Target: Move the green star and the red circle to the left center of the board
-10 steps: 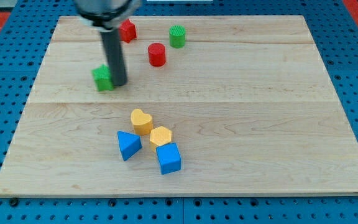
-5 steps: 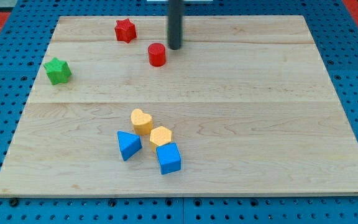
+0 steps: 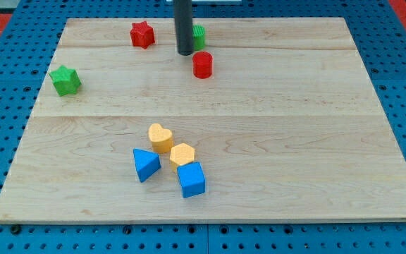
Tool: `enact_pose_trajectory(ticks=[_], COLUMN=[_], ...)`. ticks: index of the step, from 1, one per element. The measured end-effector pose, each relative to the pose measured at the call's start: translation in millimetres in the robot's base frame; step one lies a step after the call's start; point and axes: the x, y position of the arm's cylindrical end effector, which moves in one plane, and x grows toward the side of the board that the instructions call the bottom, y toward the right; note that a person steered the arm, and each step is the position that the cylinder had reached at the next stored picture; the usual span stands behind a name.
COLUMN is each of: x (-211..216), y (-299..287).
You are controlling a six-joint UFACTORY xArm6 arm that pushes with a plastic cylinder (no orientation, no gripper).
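The table (image 3: 330, 106) carries every block; the arm has no hand, only a rod, so nothing is grasped; my tip (image 3: 185, 53) stands far on the table, just left of the red circle (image 3: 202, 64) and in front of a green block (image 3: 199, 34) partly hidden behind it. The green star (image 3: 65, 80) sits at the left edge, about in place, I judge; the red circle's step is in hand; next, my tip should get round to its right side and push left.

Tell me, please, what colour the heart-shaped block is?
Yellow: the heart-shaped block, seen in the camera view.
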Motion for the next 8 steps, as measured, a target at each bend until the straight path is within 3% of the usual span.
enact_pose_trajectory(ticks=[1,2,4,5,7,8], x=[18,46,62,93,97,94], y=[43,33,-64,-50,-154,-82])
